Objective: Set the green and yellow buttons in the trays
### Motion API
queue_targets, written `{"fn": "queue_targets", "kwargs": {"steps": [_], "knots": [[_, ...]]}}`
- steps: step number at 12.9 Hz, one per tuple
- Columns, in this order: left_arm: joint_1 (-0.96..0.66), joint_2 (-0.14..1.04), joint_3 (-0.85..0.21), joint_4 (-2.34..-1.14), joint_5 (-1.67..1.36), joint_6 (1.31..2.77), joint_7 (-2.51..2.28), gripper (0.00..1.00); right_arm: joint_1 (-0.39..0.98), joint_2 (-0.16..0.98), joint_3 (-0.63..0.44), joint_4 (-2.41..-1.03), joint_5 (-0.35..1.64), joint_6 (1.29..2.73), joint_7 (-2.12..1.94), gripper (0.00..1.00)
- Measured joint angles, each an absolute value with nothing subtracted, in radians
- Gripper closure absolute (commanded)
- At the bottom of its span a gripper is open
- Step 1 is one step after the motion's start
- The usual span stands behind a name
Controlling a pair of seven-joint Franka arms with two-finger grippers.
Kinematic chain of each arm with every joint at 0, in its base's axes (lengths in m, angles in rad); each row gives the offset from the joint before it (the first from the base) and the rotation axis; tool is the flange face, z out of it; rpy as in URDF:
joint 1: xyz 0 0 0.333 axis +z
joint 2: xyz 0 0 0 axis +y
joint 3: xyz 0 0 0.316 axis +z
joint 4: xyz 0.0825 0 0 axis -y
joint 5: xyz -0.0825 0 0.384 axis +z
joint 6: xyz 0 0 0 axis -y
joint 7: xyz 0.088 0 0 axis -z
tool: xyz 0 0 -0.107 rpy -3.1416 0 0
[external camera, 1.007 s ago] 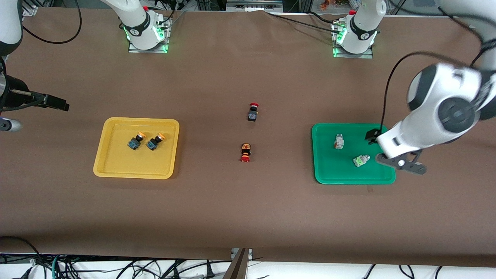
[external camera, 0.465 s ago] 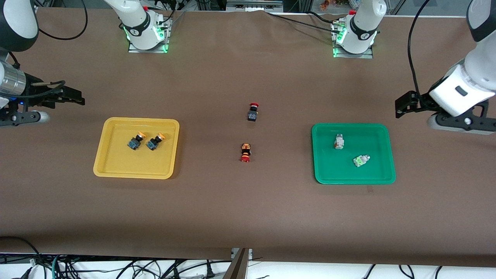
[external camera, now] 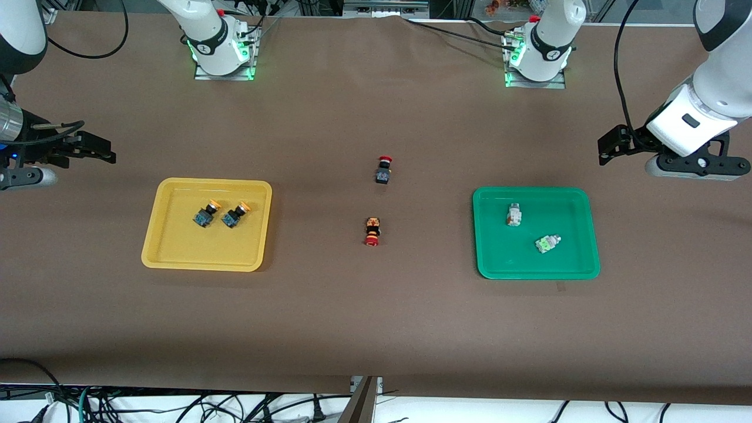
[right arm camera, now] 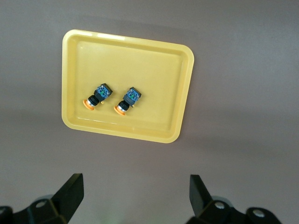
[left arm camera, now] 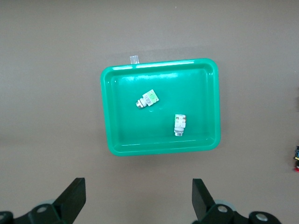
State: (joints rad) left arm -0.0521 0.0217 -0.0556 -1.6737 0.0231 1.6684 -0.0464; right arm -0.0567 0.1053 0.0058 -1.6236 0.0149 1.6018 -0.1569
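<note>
Buttons (external camera: pixel 547 243) lie in both trays (external camera: pixel 487 258), apart from both spread, raised claws (left arm camera: pixel 138 198).

Brown table (external camera: pixel 376 305), plain, no pattern. Yellow tray (external camera: pixel 176 258) is showing below the right gripper (right arm camera: pixel 135 198), black fingers spread; it's holding two buttons with orange-yellow caps on black-blue bodies (external camera: pixel 205 214) (external camera: pixel 234 214). Green tray (external camera: pixel 493 267) is showing below the left gripper (left arm camera: pixel 138 200), also black, fingers spread; in it, one white-grey button with green block (external camera: pixel 547 242), one white-grey with orange block (external camera: pixel 514 214). Mid-table: red-capped black switch (external camera: pixel 383 170), red-capped orange-black switch (external camera: pixel 372 231).
</note>
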Motion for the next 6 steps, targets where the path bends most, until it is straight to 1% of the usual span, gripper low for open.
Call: {"fn": "queue_targets", "kwargs": {"steps": [6], "knots": [[-0.055, 0.022, -0.054, -1.666, 0.023, 1.668, -0.05, 0.0, -0.062, 0.105, -0.002, -1.623, 0.015, 1.602, -0.156, 0.0]]}}
